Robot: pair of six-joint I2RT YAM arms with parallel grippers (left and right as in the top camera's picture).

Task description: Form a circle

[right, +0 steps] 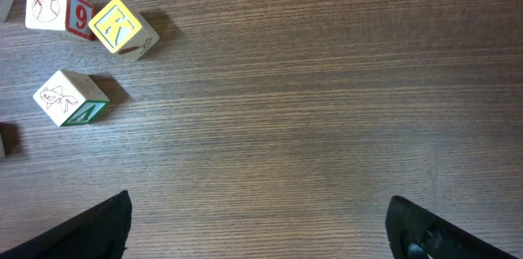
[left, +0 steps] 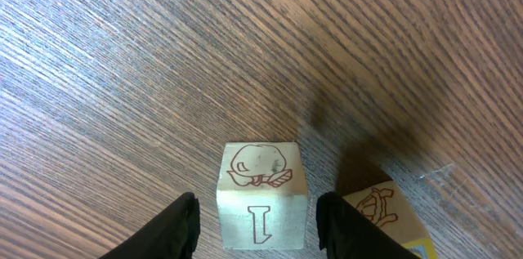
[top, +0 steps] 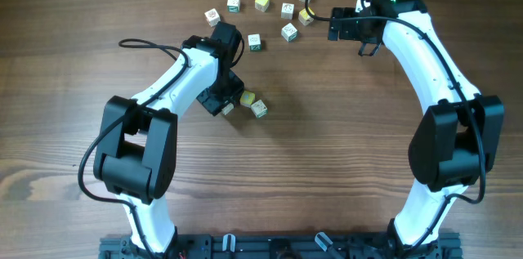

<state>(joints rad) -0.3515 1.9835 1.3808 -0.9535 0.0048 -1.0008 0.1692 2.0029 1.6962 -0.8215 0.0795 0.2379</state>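
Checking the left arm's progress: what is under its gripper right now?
Under the left gripper, between its open fingers, sits a pale cube marked I, gaps on both sides. A second cube lies just outside one finger, partly hidden by it.

Left tool (left: 260, 208) part-open (low); right tool (right: 257, 202) wide.

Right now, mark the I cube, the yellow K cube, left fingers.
I cube (left: 263, 212): left wrist view, lettered face.
yellow K cube (right: 121, 27): right wrist view, K face.
left fingers (left: 178, 230): left wrist view, both fingertips.
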